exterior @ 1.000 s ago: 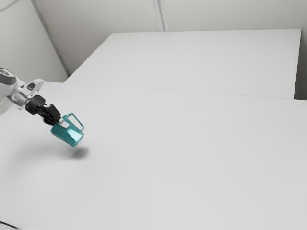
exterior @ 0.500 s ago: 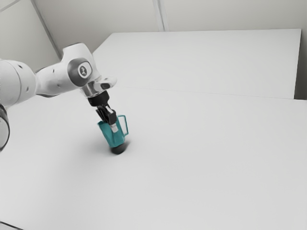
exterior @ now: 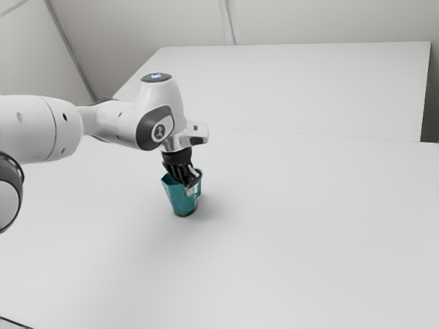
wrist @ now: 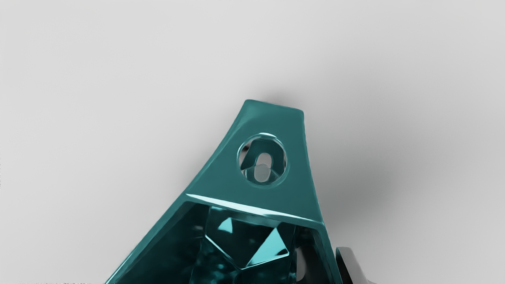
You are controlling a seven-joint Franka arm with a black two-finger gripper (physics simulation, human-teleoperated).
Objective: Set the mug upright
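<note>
Across the exterior view spreads a wide white table (exterior: 309, 233), and over it the white arm (exterior: 127, 125) reaches in from that view's left. At its end, the black gripper (exterior: 190, 188) points down and has its jaws closed on the wall of the teal mug (exterior: 180, 200), one finger (wrist: 349, 262) outside, the other within the mouth. Low over the table, the mug has its mouth up and its base down, leaning a little; whether the base has met the tabletop I cannot tell, since a dark shadow (exterior: 184, 214) lies right at it. The handle (exterior: 199, 185) is on the side toward the exterior view's right. Most of the turning looks done, I judge; what remains is to take out the last of the lean, seat the base flat and let go. Against the frame from a second ago, the mug has straightened a little and sits farther toward that view's right, and the gripper has turned from slanting to almost vertical.
</note>
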